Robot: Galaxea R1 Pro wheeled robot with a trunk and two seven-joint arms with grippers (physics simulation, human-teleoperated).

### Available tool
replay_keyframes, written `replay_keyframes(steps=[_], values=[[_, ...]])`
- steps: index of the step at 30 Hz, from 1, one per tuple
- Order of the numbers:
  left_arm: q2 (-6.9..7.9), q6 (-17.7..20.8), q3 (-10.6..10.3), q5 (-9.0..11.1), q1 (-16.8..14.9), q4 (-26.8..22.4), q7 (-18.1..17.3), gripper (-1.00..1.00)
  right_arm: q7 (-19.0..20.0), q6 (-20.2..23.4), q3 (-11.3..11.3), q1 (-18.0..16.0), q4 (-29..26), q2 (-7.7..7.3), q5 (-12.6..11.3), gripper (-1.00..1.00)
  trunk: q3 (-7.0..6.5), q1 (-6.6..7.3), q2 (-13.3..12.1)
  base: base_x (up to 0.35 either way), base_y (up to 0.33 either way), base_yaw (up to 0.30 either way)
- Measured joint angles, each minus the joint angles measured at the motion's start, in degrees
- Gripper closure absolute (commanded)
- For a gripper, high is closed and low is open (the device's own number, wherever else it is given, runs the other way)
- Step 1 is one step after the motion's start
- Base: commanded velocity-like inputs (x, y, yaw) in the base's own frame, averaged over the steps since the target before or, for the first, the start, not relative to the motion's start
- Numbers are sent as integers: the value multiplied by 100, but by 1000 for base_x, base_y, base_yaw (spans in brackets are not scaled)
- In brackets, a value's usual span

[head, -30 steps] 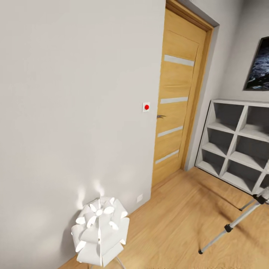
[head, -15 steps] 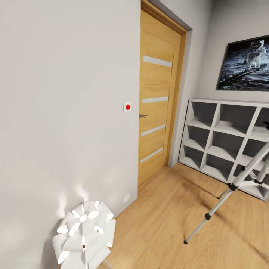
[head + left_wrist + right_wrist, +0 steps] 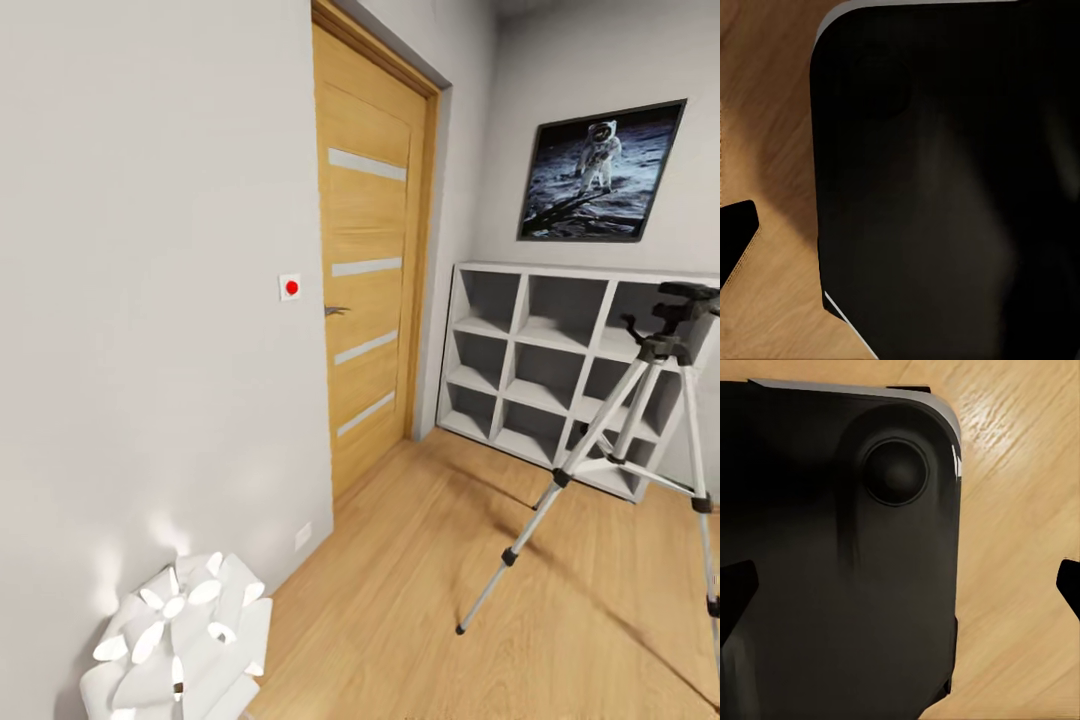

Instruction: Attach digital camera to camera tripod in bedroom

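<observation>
The camera tripod (image 3: 660,348) stands on the wood floor at the right of the head view, silver legs spread, with its dark head and pan handle (image 3: 685,298) in front of the white shelves. The digital camera is out of view. In the right wrist view my right gripper (image 3: 900,592) is open, its black fingertips (image 3: 736,592) far apart over the robot's dark body and the floor. In the left wrist view my left gripper (image 3: 900,240) shows one black fingertip (image 3: 735,236) at the picture's edge, equally wide, with nothing held.
A wooden door (image 3: 365,290) is shut in the grey wall, with a white wall plate with a red dot (image 3: 290,288) beside it. White cube shelves (image 3: 545,370) line the far wall under an astronaut poster (image 3: 600,172). A white petal lamp (image 3: 175,640) stands low by the wall.
The head view has swung to the right, so the door and lamp slid left and most of the tripod and the whole poster came into the picture. Nothing in the room itself moved.
</observation>
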State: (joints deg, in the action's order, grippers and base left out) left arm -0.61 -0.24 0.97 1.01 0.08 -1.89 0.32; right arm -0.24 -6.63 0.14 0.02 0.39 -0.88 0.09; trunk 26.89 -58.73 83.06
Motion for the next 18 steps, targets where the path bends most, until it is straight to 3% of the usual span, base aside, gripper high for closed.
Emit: replay_keyframes(steps=[18], values=[[0, -2, 0, 2, 0, 0, 0, -100, 0, 0, 1, -1, 0, 0, -1, -100, 0, 0, 0, 0, 0, -286]])
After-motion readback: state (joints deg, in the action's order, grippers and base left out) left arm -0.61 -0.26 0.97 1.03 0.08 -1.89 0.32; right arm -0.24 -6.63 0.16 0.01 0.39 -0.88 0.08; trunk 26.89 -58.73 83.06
